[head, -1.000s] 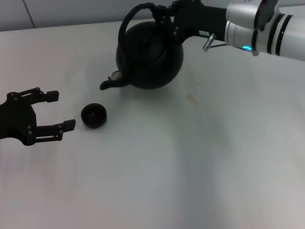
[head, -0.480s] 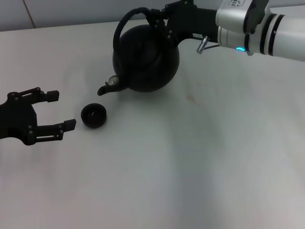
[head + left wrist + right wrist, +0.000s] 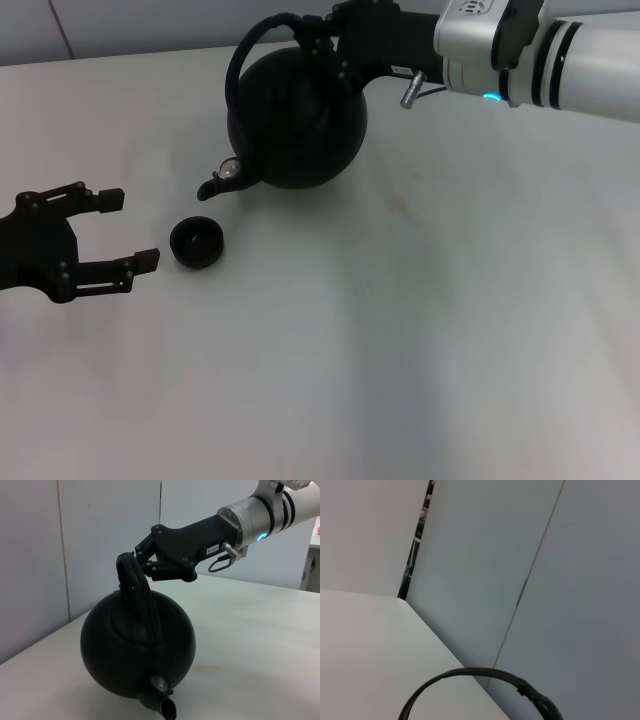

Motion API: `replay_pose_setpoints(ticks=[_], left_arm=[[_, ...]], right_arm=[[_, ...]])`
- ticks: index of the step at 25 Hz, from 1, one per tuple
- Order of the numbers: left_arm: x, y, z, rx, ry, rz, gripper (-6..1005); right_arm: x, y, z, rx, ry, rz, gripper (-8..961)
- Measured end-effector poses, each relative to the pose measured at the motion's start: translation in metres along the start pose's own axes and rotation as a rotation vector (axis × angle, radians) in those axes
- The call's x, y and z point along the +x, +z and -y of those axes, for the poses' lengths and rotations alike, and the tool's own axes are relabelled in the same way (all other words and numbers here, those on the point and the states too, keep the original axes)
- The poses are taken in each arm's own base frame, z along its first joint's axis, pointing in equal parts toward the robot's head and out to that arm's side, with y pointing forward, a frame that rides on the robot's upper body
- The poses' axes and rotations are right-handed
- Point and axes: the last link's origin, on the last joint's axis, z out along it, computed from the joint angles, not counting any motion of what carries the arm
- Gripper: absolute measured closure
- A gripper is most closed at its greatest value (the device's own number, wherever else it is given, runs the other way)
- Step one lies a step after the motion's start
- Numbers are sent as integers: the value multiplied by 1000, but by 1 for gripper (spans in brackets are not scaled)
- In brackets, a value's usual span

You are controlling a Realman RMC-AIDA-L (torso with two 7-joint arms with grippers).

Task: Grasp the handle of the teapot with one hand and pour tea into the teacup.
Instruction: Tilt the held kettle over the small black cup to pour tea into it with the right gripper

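The round black teapot [image 3: 297,115] hangs tilted in the air, its spout [image 3: 217,181] pointing down and left, above and to the right of the small black teacup [image 3: 196,241]. My right gripper [image 3: 322,40] is shut on the arched handle [image 3: 256,38] at its top. In the left wrist view the teapot [image 3: 137,650] shows with the right gripper [image 3: 141,562] clamped on the handle [image 3: 137,592]. The right wrist view shows only the handle's arc [image 3: 470,677]. My left gripper [image 3: 130,231] is open, just left of the teacup on the table.
The white table [image 3: 400,330] stretches in front and to the right. A pale wall [image 3: 545,570] stands behind the table. The right arm [image 3: 540,55] reaches in from the upper right.
The right gripper has carried the teapot to the left, bringing the spout nearer the teacup. The left gripper and teacup have not moved.
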Motion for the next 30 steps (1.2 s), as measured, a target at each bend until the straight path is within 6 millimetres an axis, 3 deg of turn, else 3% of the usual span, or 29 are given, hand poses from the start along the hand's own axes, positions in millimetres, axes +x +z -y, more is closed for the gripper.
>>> replay_pose_setpoints(ticks=[30], left_arm=[[0, -1, 2, 9, 1, 2, 136]], right_arm=[[-8, 8, -5, -34, -86, 7, 871]])
